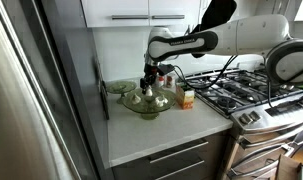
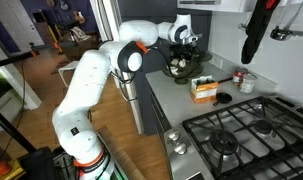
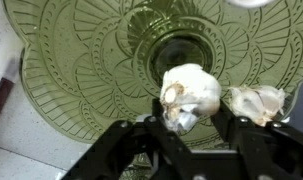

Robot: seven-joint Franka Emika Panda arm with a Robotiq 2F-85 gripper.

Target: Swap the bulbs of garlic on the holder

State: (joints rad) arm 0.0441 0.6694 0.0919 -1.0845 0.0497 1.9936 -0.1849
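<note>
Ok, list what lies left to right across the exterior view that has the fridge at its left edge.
Fridge → holder → orange-and-white carton → gas stove.

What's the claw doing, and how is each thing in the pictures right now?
gripper: shut on the held garlic bulb, over the bowl's middle.
held garlic bulb: whole, pinched between the fingers.
other garlic bulb: whole, lying loose in the bowl, ungripped.
green glass bowl: upright on the counter.
carton: standing upright beside the bowl.
stove: no flame visible.
</note>
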